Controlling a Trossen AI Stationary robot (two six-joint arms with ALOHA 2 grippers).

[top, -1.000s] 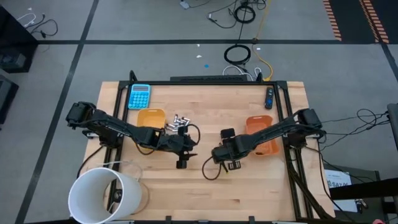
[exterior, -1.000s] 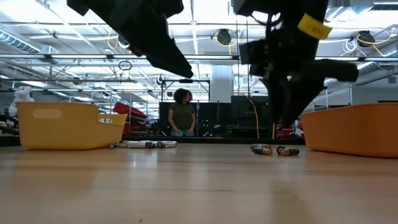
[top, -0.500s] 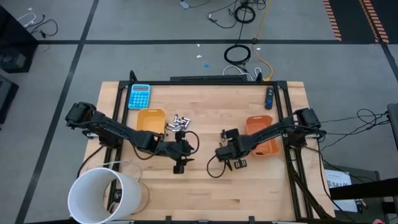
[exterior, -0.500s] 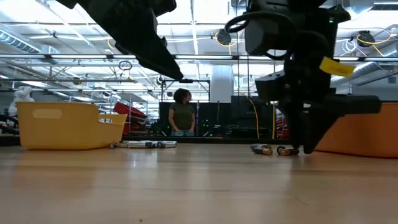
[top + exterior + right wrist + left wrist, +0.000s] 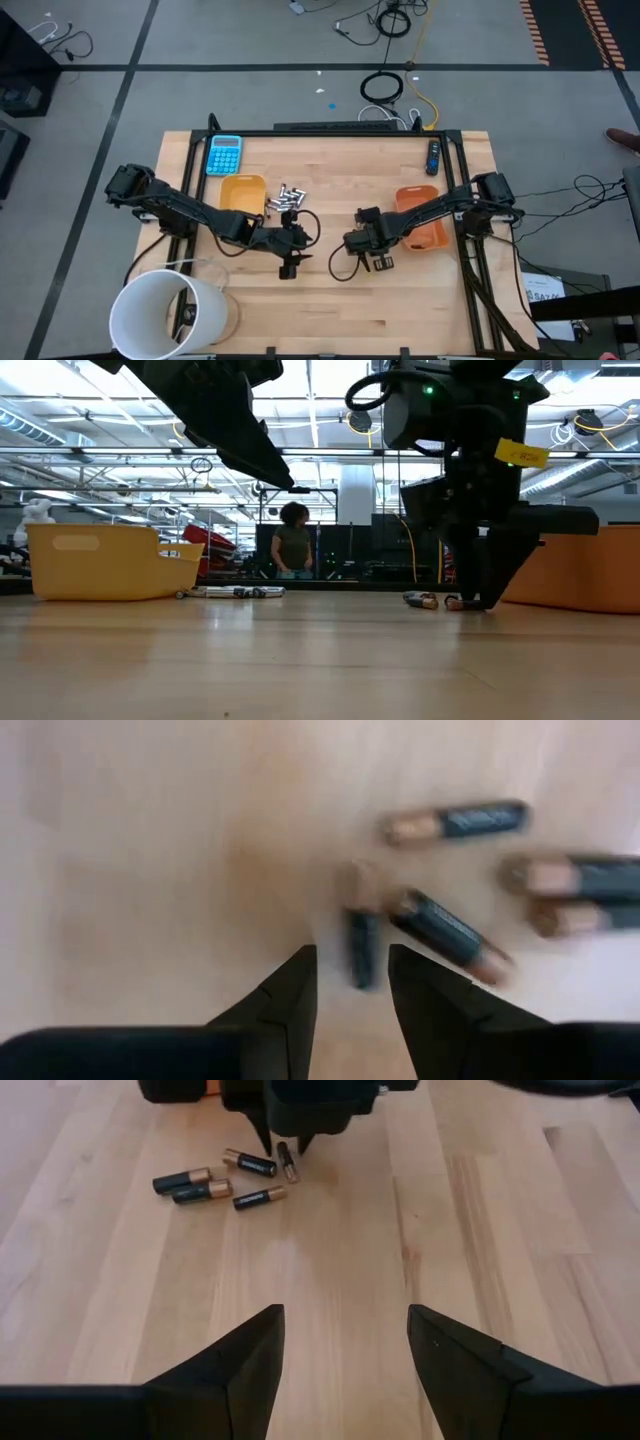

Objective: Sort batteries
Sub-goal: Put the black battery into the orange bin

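I have the right gripper (image 5: 350, 982) down at the tabletop (image 5: 330, 310), its fingers parted narrowly either side of one dark copper-tipped battery (image 5: 362, 938) that lies between the tips, not yet clamped. Four more dark batteries (image 5: 215, 1182) lie just beside it, loosely scattered, near the orange tray (image 5: 424, 216). My left gripper (image 5: 342, 1362) hangs spread wide and empty above bare wood near the table's middle, facing that cluster. A separate heap of silvery batteries (image 5: 288, 198) sits beside the yellow tray (image 5: 241, 192), well apart from both grippers. The blue calculator (image 5: 224, 155) lies at the table's far left corner.
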